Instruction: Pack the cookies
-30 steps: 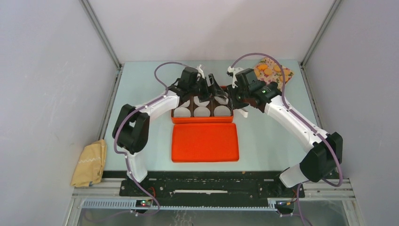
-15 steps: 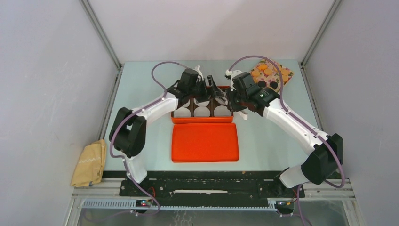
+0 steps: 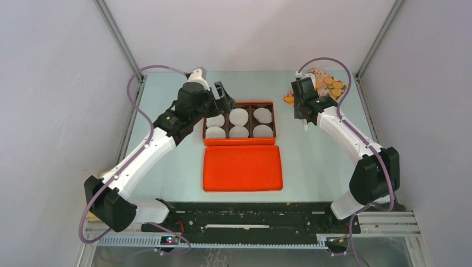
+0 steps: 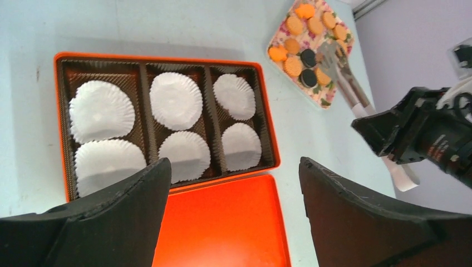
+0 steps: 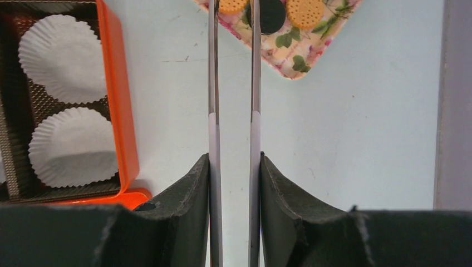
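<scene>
right fingers (image 5: 183, 214) clamp tongs (image 5: 214, 139) over the cookies (image 5: 304, 10).

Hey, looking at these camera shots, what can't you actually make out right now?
- Tips of the tongs: right wrist view, cut off by the top edge; left wrist view, too small to tell if they touch any cookies.
- Count of cookies: the tray runs past the top edge in both wrist views; top view, the right gripper covers part.
- Near-left corner of the box: left wrist view, behind the left gripper finger.
</scene>
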You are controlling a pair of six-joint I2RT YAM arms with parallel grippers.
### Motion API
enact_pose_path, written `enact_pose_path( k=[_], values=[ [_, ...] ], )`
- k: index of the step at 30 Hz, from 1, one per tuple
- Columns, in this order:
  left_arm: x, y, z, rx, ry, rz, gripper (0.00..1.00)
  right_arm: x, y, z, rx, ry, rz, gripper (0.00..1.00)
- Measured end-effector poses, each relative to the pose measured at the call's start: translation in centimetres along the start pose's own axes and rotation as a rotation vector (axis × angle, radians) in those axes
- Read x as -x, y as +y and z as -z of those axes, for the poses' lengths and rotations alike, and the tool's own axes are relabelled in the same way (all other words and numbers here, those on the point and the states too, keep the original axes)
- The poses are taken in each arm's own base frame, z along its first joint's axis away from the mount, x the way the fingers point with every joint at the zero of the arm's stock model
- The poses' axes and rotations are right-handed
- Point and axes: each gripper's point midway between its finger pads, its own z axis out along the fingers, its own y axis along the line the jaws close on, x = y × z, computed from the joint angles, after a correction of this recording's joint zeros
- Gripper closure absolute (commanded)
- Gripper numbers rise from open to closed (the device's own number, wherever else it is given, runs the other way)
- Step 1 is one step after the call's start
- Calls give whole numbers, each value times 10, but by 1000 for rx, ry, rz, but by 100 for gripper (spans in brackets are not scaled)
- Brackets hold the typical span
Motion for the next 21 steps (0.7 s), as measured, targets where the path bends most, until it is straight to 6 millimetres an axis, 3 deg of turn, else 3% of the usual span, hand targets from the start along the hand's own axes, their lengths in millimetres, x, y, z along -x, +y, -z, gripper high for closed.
enact_pose_path(
  k=[3,8,10,21],
  values=[
    [-10,12,0,33,9,-9,11,-2,-8,-6,-37,10,-7,65],
    [-63,47,-20,130,145,-27,11,-2,-21,-11,-68,16,-27,64],
    [-75,55,-23,156,184,-33,11,-2,-27,-14,-81,22,-38,62],
    [-78,57,-26,159,193,-49,11,-21,-48,-49,-73,122,-154,53]
  ],
)
